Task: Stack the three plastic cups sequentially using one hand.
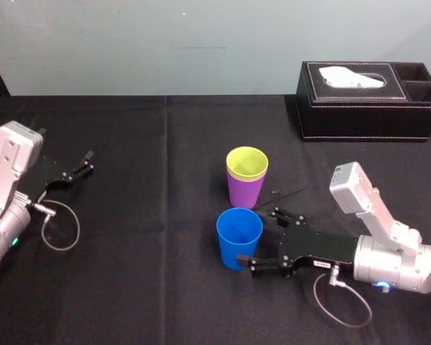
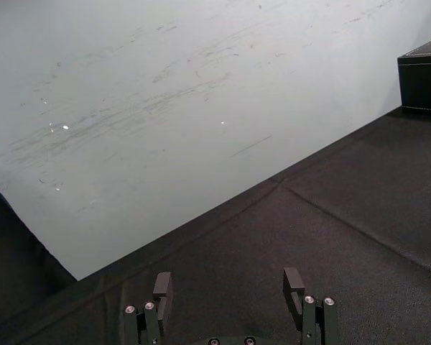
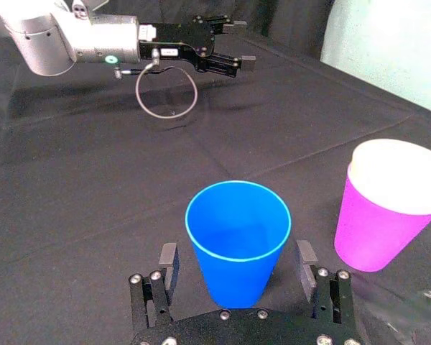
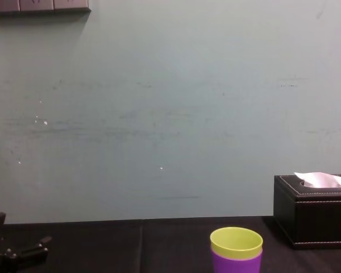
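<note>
At the centre of the table (image 1: 144, 273), the inner cup (image 1: 247, 162) sits nested in the outer cup (image 1: 245, 192). The 3rd cup (image 1: 238, 238) stands just in front, between the right gripper's (image 1: 251, 237) spread fingers. The tissue box (image 1: 370, 108) lies behind, far right.

place: looks like a robot lab test bench | counter (image 1: 129, 287): draped in plain black cloth with fold creases | wall (image 4: 170, 114): bare, pale, scuffed | rig: silver left arm (image 1: 7, 180) and right arm (image 1: 395, 262), loose cables | extras: black tissue box (image 1: 370, 100)
</note>
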